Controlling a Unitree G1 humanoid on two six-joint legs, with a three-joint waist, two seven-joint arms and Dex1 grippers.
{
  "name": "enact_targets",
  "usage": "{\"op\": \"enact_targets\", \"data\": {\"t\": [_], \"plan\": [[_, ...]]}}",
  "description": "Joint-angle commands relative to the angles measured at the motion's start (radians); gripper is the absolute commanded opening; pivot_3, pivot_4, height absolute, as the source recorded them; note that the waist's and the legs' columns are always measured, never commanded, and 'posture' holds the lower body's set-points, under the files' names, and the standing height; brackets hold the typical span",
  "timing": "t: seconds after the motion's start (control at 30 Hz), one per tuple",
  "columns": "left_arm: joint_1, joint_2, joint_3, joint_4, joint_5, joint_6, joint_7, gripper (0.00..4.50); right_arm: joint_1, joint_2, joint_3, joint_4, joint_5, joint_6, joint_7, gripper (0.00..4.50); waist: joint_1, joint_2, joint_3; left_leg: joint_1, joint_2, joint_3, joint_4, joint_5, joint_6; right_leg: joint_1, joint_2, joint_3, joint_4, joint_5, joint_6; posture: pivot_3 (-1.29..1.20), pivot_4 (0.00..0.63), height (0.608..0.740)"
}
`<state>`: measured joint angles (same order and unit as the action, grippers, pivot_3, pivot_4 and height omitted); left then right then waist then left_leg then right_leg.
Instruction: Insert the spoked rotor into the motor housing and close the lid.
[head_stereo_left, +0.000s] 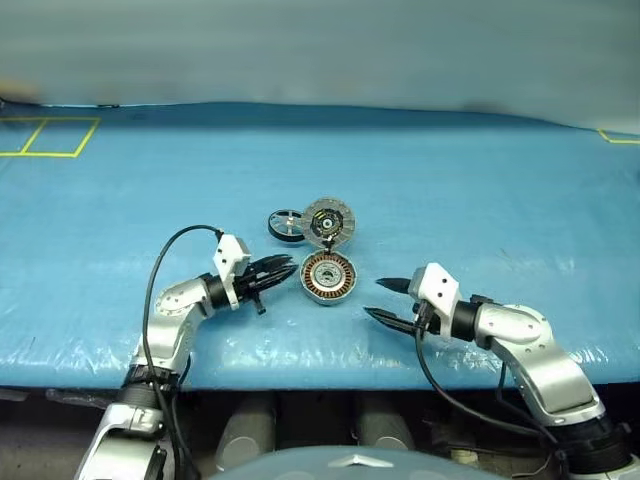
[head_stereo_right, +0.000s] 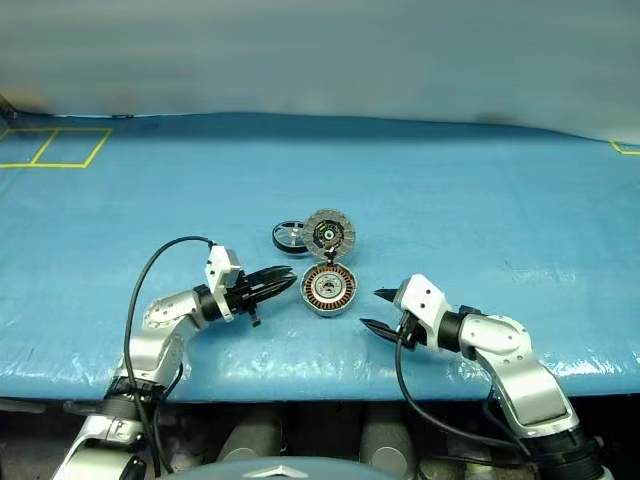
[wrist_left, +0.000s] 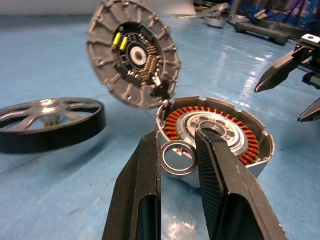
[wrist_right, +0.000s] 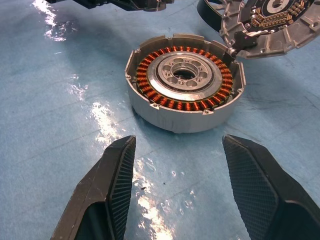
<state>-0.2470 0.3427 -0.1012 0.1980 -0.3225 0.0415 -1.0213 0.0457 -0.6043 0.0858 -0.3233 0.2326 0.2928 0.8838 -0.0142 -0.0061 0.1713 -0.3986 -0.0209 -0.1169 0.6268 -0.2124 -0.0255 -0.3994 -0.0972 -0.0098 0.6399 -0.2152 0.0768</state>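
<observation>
The motor housing (head_stereo_left: 328, 277) lies open on the blue mat, copper windings up. Its lid (head_stereo_left: 329, 222) stands tilted open behind it, still joined at the rim, ribbed inner face showing. The black spoked rotor (head_stereo_left: 286, 224) lies flat on the mat left of the lid. My left gripper (head_stereo_left: 288, 269) points at the housing's left rim, slightly above the mat. In the left wrist view its fingers (wrist_left: 150, 170) are shut on a small loose metal ring (wrist_left: 178, 158). My right gripper (wrist_right: 178, 140) stands open and empty, a short way to the housing's right front.
Blue sheeting (head_stereo_left: 480, 200) covers the whole table, and its front edge (head_stereo_left: 330, 375) runs just behind both wrists. Yellow tape squares (head_stereo_left: 50, 137) mark the far left corner. A black cable (head_stereo_left: 160, 270) loops above my left arm.
</observation>
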Motion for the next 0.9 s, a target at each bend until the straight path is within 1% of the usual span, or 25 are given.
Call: {"op": "enact_targets", "data": {"t": [0.03,0.27,0.5,0.6,0.83,0.9], "plan": [[-0.05,-0.008,-0.039,0.028,0.022,-0.002,-0.033,0.64,-0.006,0.015,0.017,-0.005,-0.009,-0.038,-0.014,2.92,0.001,0.0,0.0,0.0,0.0,0.0,0.0,0.0,0.0,0.0,0.0,0.0,0.0,0.0,0.0,0.0,0.15,0.74],[-0.138,-0.046,-0.118,0.135,0.096,-0.036,-0.054,0.64,-0.001,0.02,0.036,0.001,-0.021,-0.048,-0.032,2.92,0.003,-0.001,0.001,0.0,0.0,0.0,0.0,0.0,0.0,0.0,0.0,0.0,0.0,0.0,0.001,0.0,0.15,0.74],[-0.209,-0.092,-0.134,0.226,0.133,-0.08,-0.056,0.64,0.006,0.02,0.039,-0.008,-0.011,-0.04,-0.033,2.92,0.002,-0.001,0.001,0.0,0.0,0.0,0.0,0.0,0.0,0.0,0.0,0.0,0.0,0.001,0.002,0.0,0.15,0.74],[-0.225,-0.099,-0.14,0.244,0.141,-0.091,-0.061,0.64,0.008,0.02,0.04,-0.01,-0.013,-0.039,-0.034,2.92,0.002,-0.002,0.001,0.0,0.0,0.0,0.0,0.0,0.0,0.0,0.0,0.0,0.0,0.003,0.005,0.0,0.15,0.74],[-0.236,-0.098,-0.154,0.262,0.162,-0.084,-0.087,0.64,0.01,0.02,0.047,-0.01,-0.022,-0.042,-0.045,2.92,0.002,-0.002,0.001,0.0,0.0,0.0,0.0,0.0,0.0,0.0,0.0,0.0,0.0,0.003,0.005,0.0,0.15,0.74],[-0.234,-0.092,-0.153,0.266,0.18,-0.103,-0.071,1.37,0.01,0.019,0.048,-0.01,-0.025,-0.042,-0.049,2.92,0.002,-0.002,0.001,0.0,0.0,0.0,0.0,0.0,0.0,0.0,0.0,0.0,0.0,0.003,0.005,0.0,0.15,0.74]]}}
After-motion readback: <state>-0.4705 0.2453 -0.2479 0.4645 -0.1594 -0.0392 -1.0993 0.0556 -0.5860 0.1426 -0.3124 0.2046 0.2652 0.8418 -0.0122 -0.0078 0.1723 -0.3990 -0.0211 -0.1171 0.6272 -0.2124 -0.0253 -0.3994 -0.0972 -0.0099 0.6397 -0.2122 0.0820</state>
